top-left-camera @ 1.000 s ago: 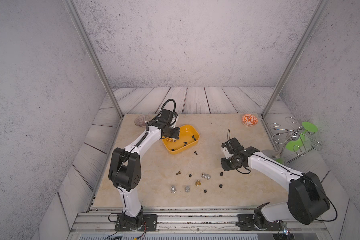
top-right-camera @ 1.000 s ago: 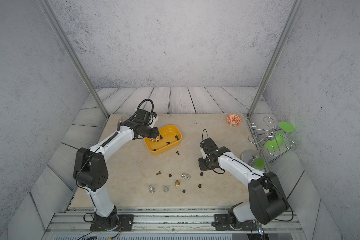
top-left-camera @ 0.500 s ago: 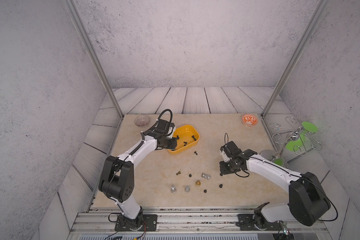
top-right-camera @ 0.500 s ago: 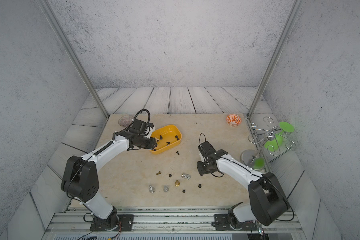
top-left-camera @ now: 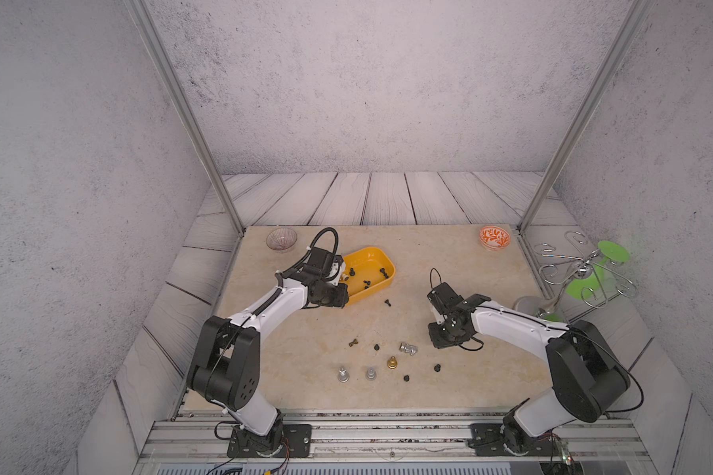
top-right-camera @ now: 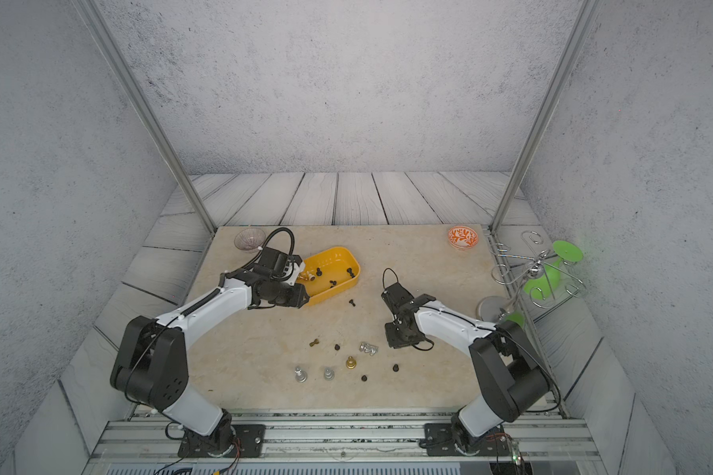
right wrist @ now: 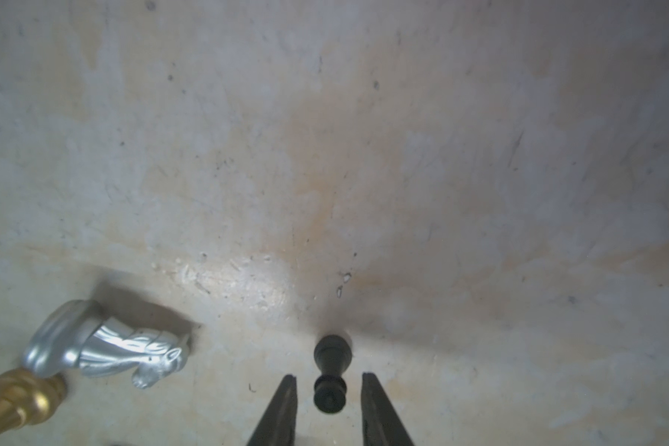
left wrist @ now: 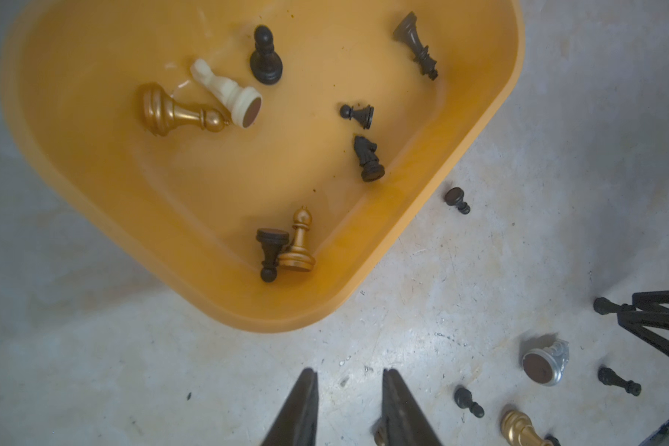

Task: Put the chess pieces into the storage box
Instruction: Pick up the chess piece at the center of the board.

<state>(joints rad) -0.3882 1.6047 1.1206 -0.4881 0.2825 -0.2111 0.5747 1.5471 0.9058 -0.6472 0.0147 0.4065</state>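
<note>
Black pawn point(right wrist: 330, 376) lies on the table point(right wrist: 364, 154), long axis along my right gripper point(right wrist: 328, 375) fingers — base outward, head toward my wrist. Jaws slightly parted, straddling it, not touching. My left gripper point(left wrist: 349, 371) — parted, empty — hovers beside the storage box point(left wrist: 228, 173).

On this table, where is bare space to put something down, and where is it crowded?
Crowded: the near middle, where loose chess pieces lie by the right gripper. Bare: the far strip of the table between the storage box and the orange bowl; also between the left arm and those pieces.
</note>
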